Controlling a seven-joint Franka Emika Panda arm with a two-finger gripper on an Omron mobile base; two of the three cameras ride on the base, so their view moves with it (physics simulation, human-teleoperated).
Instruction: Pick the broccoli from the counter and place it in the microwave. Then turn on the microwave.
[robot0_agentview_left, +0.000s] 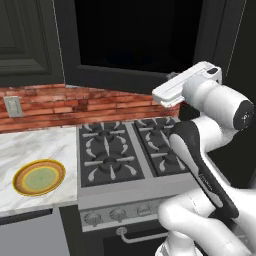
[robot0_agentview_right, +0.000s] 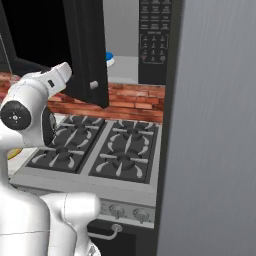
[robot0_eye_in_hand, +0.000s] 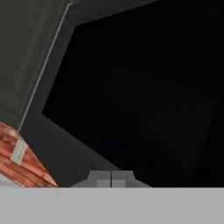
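Note:
The microwave (robot0_agentview_right: 155, 40) hangs above the stove with its dark glass door (robot0_agentview_right: 85, 50) swung out, so its light grey interior (robot0_agentview_right: 124, 35) shows beside the button panel. My gripper (robot0_eye_in_hand: 111, 179) is shut with nothing between its fingertips. It faces the outer side of the door's dark glass (robot0_eye_in_hand: 140, 100) from close by. In the left base view the gripper (robot0_agentview_left: 172, 76) is held up in front of the door (robot0_agentview_left: 135, 35). The broccoli is hidden. A small white-and-blue object (robot0_agentview_right: 110, 60) sits inside the microwave, half behind the door. The marble counter (robot0_agentview_left: 30, 142) lies at the left.
A yellow-green plate (robot0_agentview_left: 39, 177) rests on the counter. The black gas stovetop (robot0_agentview_left: 125, 150) with its knobs is below the microwave. Behind it are a brick backsplash (robot0_agentview_left: 75, 107) and a wall outlet (robot0_agentview_left: 12, 106). A tall grey panel (robot0_agentview_right: 215, 125) stands close on the right.

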